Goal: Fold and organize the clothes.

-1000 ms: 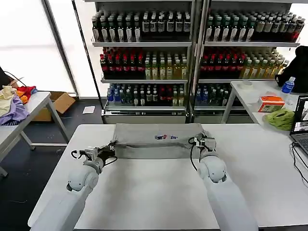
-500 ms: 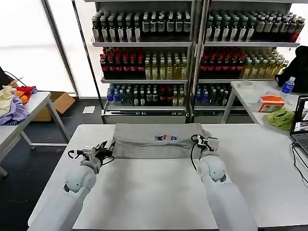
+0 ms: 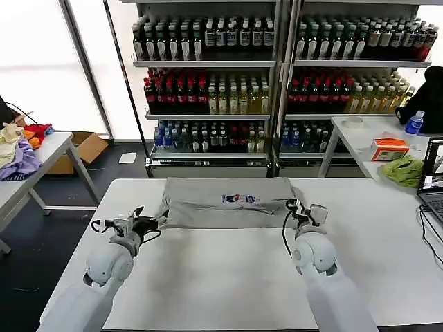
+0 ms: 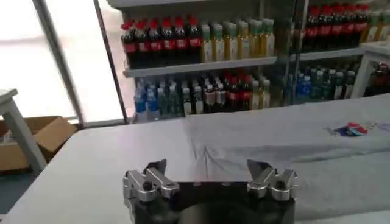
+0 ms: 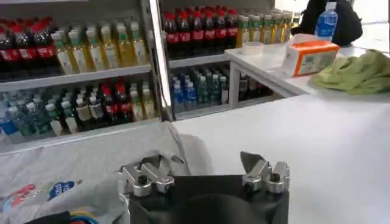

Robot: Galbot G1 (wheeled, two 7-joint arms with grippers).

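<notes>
T-shirt (image 3: 225, 202) grey cotton, folded rectangular band, wrinkled.

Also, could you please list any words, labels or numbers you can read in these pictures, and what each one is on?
None can be read.
T-shirt chest print: red, blue and green shapes, lettering too small.
Bottles on the shelves: labels too small.
Orange box on the side table: print blurred.

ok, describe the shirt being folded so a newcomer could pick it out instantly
On the white table in front of the drink shelves, look at the far edge, between the open left gripper and open right gripper. The light grey T-shirt lies there folded into a wide band. Its small red and blue chest print sets it apart from the bright green cloth on the side table.
</notes>
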